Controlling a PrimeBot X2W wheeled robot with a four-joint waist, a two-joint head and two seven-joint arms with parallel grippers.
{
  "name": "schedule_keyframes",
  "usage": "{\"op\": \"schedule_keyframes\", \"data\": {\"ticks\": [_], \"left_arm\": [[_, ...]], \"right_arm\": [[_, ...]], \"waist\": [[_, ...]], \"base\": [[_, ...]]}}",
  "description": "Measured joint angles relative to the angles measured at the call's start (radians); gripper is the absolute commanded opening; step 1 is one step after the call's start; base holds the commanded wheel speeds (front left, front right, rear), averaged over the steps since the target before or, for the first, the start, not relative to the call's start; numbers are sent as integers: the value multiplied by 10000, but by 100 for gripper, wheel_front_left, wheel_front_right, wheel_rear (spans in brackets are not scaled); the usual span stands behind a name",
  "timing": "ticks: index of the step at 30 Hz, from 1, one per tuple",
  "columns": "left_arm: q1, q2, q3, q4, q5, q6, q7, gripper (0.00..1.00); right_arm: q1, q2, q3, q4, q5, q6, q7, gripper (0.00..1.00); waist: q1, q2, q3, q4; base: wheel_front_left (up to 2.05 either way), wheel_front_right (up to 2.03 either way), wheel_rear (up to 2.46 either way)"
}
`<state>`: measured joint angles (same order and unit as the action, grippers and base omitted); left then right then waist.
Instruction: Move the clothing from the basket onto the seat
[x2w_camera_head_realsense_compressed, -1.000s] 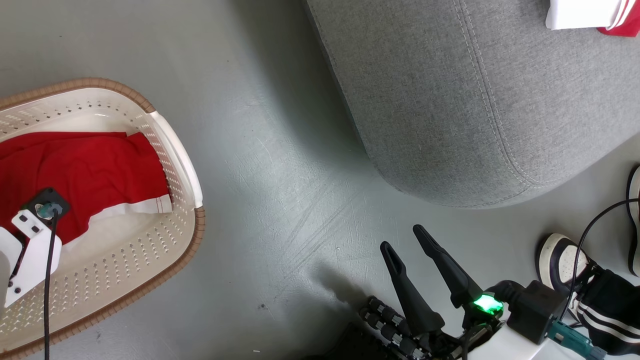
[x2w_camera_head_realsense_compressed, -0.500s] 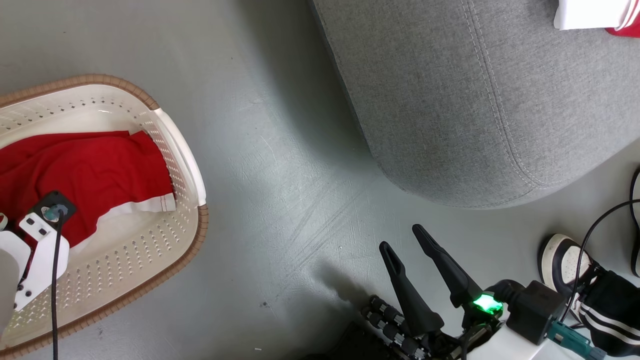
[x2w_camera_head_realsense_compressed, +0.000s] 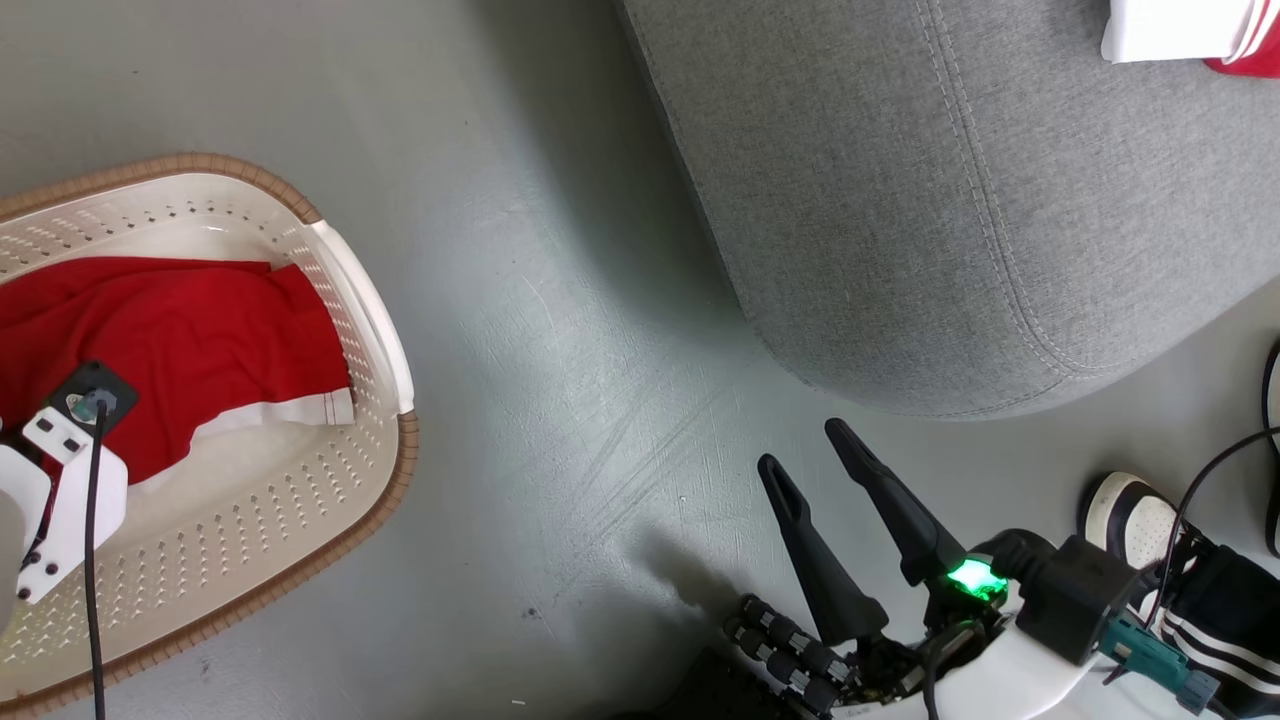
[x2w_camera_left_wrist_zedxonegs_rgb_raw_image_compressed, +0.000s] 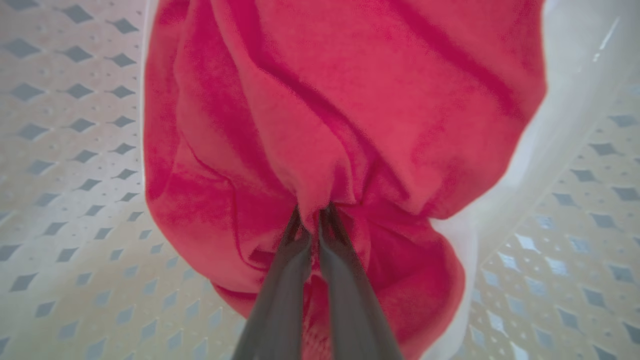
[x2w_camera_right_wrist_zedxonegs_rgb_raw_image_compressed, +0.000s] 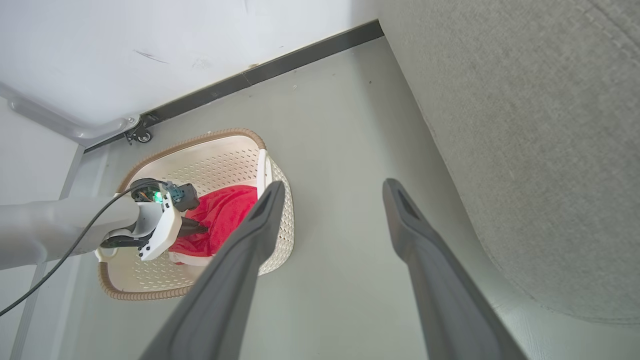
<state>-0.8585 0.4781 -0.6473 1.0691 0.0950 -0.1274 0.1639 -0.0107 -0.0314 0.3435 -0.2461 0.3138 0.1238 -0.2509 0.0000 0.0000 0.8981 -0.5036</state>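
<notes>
A red garment of the clothing (x2w_camera_head_realsense_compressed: 190, 340) with a white hem lies in the cream basket (x2w_camera_head_realsense_compressed: 372, 310) on the floor at the left. My left gripper (x2w_camera_left_wrist_zedxonegs_rgb_raw_image_compressed: 315, 212) is down inside the basket, shut on a pinched fold of this red clothing (x2w_camera_left_wrist_zedxonegs_rgb_raw_image_compressed: 350, 100). In the head view its white wrist housing (x2w_camera_head_realsense_compressed: 60, 480) covers the fingers. The right wrist view shows the left gripper (x2w_camera_right_wrist_zedxonegs_rgb_raw_image_compressed: 197, 229) on the clothing (x2w_camera_right_wrist_zedxonegs_rgb_raw_image_compressed: 225, 210). My right gripper (x2w_camera_head_realsense_compressed: 802, 447) hangs open and holds nothing over the floor, just in front of the grey seat (x2w_camera_head_realsense_compressed: 900, 200). A red and white garment (x2w_camera_head_realsense_compressed: 1200, 30) lies on the seat's far right.
A person's shoe (x2w_camera_head_realsense_compressed: 1130, 520) and a dark striped trouser leg (x2w_camera_head_realsense_compressed: 1230, 610) stand at the lower right, with a black cable (x2w_camera_head_realsense_compressed: 1200, 480) beside them. Grey floor (x2w_camera_head_realsense_compressed: 560, 350) separates basket and seat. A white wall and dark baseboard (x2w_camera_right_wrist_zedxonegs_rgb_raw_image_compressed: 250, 75) lie beyond the basket (x2w_camera_right_wrist_zedxonegs_rgb_raw_image_compressed: 220, 160).
My left gripper has shut on the red clothing in the basket. The head view has shifted a little. My right gripper stays open.
</notes>
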Motion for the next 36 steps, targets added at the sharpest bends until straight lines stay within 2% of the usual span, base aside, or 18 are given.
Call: {"op": "schedule_keyframes", "data": {"ticks": [19,25,36], "left_arm": [[-323,-247,165,33,-663,0,-633,0],[-306,-309,322,75,-951,-2,-1112,0],[352,-719,750,35,-1672,-2,-2374,0]], "right_arm": [[-1238,-8,-577,10,-40,0,0,100],[-1471,-21,-1055,123,-58,0,0,100],[-2061,-33,-1104,698,-148,0,-13,100]], "waist": [[0,0,-594,139],[-1,0,-929,308],[0,0,-1727,779]], "base": [[0,0,0],[0,0,0],[0,0,0]]}}
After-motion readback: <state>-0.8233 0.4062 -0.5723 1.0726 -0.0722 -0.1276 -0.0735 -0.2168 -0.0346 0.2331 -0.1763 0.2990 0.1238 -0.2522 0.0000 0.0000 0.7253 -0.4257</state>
